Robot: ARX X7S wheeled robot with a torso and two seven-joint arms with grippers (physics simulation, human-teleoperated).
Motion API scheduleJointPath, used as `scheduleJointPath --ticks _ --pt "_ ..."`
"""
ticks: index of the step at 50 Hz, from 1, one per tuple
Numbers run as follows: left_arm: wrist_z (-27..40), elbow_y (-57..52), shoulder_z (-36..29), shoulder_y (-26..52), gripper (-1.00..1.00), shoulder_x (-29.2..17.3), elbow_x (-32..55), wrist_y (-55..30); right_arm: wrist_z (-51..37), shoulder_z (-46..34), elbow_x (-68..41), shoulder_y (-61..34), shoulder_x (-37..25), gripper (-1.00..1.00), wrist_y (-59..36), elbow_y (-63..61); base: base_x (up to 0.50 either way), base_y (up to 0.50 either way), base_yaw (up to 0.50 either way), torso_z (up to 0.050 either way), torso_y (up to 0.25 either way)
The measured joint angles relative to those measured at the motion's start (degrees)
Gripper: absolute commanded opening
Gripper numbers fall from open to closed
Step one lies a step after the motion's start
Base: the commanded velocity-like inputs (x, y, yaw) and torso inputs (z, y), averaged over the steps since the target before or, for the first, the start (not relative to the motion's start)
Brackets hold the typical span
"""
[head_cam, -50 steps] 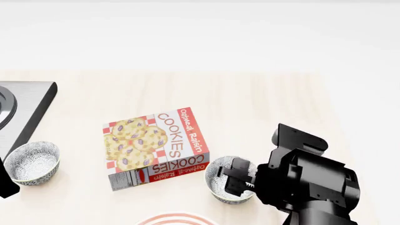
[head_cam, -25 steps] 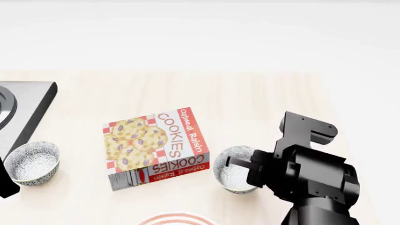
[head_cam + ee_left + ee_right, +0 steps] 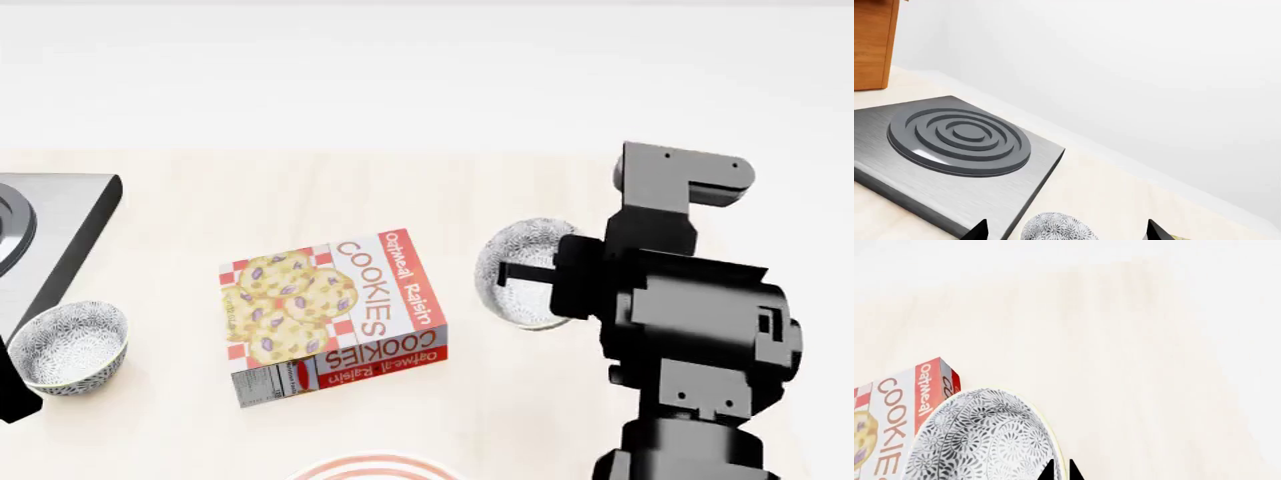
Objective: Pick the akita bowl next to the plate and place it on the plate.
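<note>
My right gripper point(image 3: 525, 276) is shut on the rim of the akita bowl point(image 3: 523, 243), a small black-and-white speckled bowl. The bowl hangs above the table, tipped on its side, right of the cookie box. In the right wrist view the fingertips of the right gripper point(image 3: 1061, 472) pinch the rim of the akita bowl point(image 3: 981, 440). Only the top of the red-ringed plate point(image 3: 378, 468) shows, at the near edge of the head view. A second speckled bowl point(image 3: 70, 347) stands at the left, seen below my open left gripper point(image 3: 1066, 232).
An Oatmeal Raisin cookie box point(image 3: 334, 310) lies flat between the two bowls. A grey stove burner plate point(image 3: 954, 135) sits at the far left beside the second bowl. A wooden cabinet point(image 3: 871, 45) stands behind it. A white wall bounds the far side of the table.
The right gripper has lifted the akita bowl off the table and carried it upward and away from the plate. The bowl has tipped onto its side. The left arm has stayed still.
</note>
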State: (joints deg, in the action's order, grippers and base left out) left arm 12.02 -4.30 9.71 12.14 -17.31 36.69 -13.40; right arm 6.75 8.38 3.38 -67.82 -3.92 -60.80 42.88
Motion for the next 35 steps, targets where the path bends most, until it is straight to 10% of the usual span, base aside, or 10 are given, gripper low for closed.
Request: scheduleJointPath --ticks 21,35 --pt "0.3 -0.1 -0.3 -0.1 1.00 -0.2 0.2 0.2 1.6 -2.5 -3.5 0.3 0.5 -1.00 -21.3 -30.4 0.00 0.00 0.00 0.000 0.000" --pt "0.3 0.1 -0.5 -0.1 1.00 -0.4 0.3 0.4 -31.5 -4.1 -51.1 1.1 -7.6 -1.00 -27.1 -33.8 0.00 0.00 0.00 0.000 0.000"
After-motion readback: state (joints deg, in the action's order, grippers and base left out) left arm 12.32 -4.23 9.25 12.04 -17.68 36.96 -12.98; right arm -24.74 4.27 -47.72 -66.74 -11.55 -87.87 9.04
